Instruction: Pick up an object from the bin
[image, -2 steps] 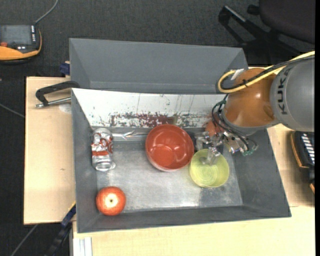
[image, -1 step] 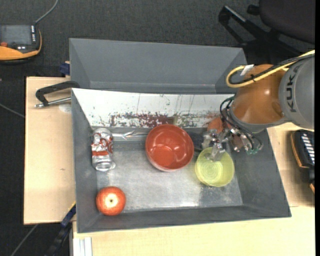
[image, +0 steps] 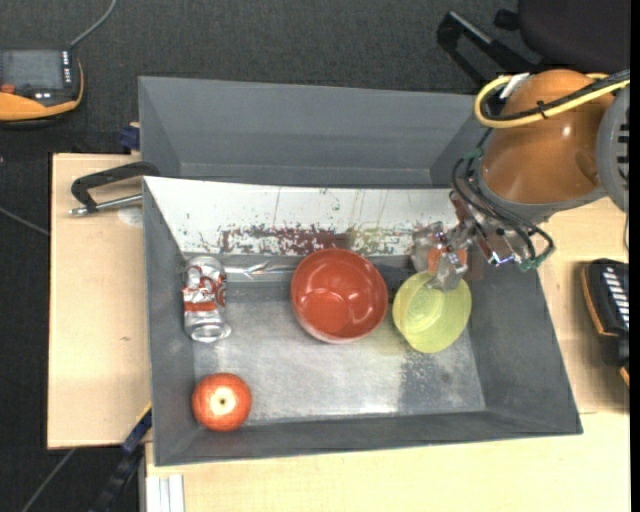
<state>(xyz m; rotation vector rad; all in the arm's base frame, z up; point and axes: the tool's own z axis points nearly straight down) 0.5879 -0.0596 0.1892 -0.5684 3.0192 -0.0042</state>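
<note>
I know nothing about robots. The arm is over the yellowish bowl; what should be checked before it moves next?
1. Gripper over the yellow-green bowl, at its far rim: ok.
2. Bowl actually gripped: cannot tell.
3. Gap between it and the red bowl beside it: cannot tell; they sit very close.
4. Apple and clear glass with red markings out of the way, at the view's left: ok.
5. Yellow-green bowl upright on the bin floor: ok.

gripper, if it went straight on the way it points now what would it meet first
Probably the yellow-green bowl, at its far rim just below the gripper; the red bowl sits beside it, off that line. Depth is unclear.
</note>
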